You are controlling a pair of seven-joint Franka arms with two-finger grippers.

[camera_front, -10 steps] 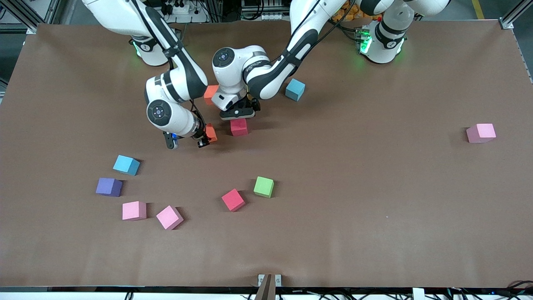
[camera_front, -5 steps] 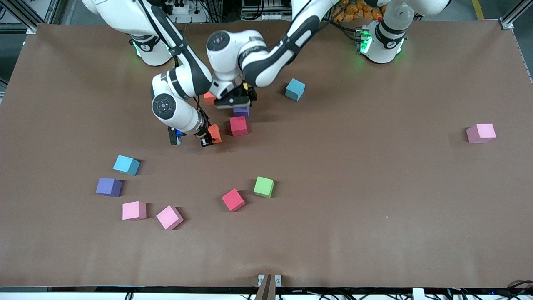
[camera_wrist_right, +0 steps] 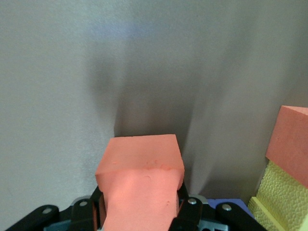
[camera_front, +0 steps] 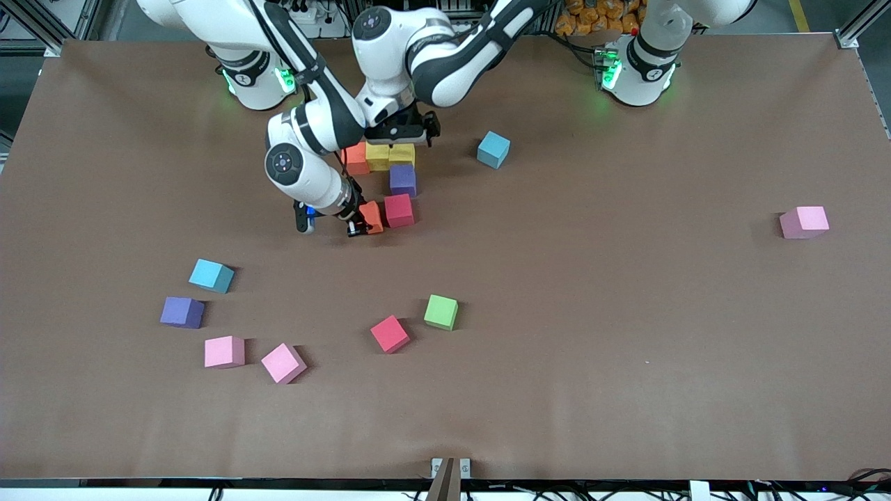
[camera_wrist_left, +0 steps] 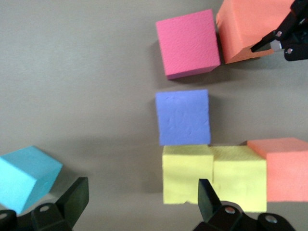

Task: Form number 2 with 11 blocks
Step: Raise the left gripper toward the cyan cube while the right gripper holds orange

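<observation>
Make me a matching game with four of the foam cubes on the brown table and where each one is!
Things:
1. orange foam cube
2. green foam cube
3. purple foam cube
4. pale pink foam cube

Places:
A. alone toward the left arm's end of the table
B. between a yellow cube and a red cube
C. in the right gripper
D. beside a loose red cube

Pairs: 1-C, 2-D, 3-B, 4-A

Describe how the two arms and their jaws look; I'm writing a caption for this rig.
Both arms are glossy white with rounded shells and black joint bands. Black cables run along their links, and dark round caps mark the joints. Green lights glow at both bases. The left gripper and the right gripper are black, and the right has a small blue part beside it. In the wrist views the jaws are matt black with screw holes.
</observation>
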